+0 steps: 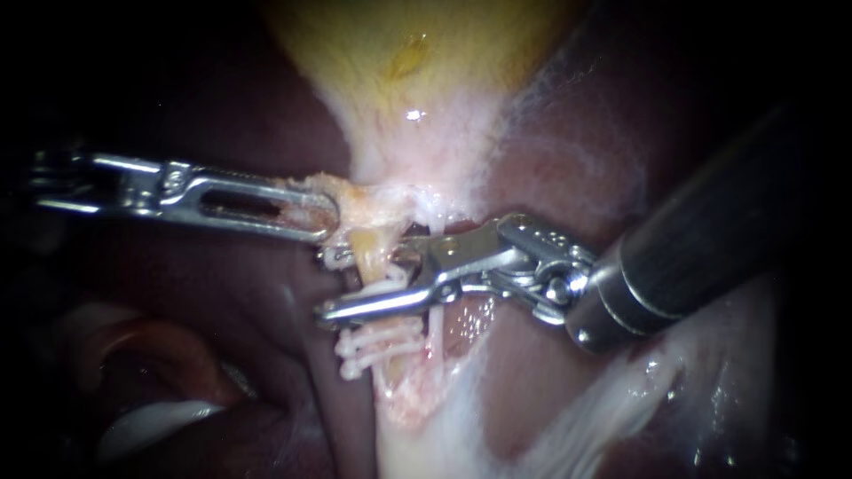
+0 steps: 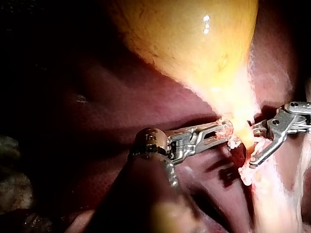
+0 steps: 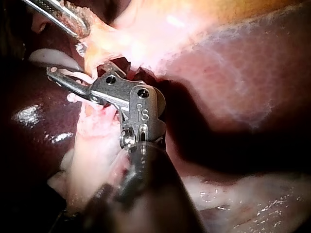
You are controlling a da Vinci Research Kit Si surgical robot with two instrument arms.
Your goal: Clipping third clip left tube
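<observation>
The left tube [image 1: 371, 253], yellowish, runs down from the gallbladder [image 1: 417, 62] neck. My right instrument [image 1: 368, 275] comes in from the right; its jaws stand open astride this tube, and a white clip [image 1: 383, 288] lies along the lower jaw. Two white clips [image 1: 382, 344] sit across the tube just below the jaws. My left instrument [image 1: 327, 223] is shut on the tissue at the gallbladder neck [image 1: 359, 202]. The left wrist view shows both instruments [image 2: 226, 132] [image 2: 252, 145] at the neck. In the right wrist view the open jaws [image 3: 77, 77] straddle pale tissue.
Dark red liver [image 1: 568, 133] lies on both sides of the tube. A thinner whitish tube [image 1: 435, 328] runs just right of the clipped one. Pale tissue [image 1: 417, 443] spreads below the clips. The yellow gallbladder [image 2: 194, 43] bulges ahead of my left instrument.
</observation>
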